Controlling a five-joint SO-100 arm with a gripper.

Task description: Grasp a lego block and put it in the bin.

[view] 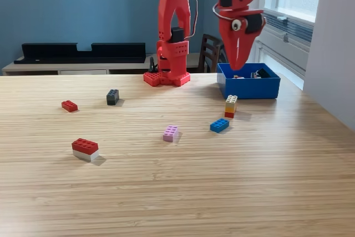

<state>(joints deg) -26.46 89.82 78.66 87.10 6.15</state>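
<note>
Currently the gripper [239, 66] points straight down with its tip directly over the bin [248, 88], and the jaws taper to one narrow point; whether they are pressed together or pinching something cannot be told from the exterior view. The bin, a shallow blue open-topped box, sits on the wooden table [177, 192] toward the exterior view's right, and its front wall hides most of its contents; only a few small dark and light pieces show above the rim. The arm [176, 26] is red; its upper section is cut off by the top edge of the frame, and its base [166, 77] stands on the table just beside the bin, on the exterior view's left of it. Six loose lego pieces lie on the table: one small red brick [69, 105], one dark grey brick [112, 96], one red-on-white stack [85, 149], one pink brick [171, 132], one blue brick [219, 125], and one upright yellow-orange-red stack [231, 106] standing near the bin's front wall.
</note>
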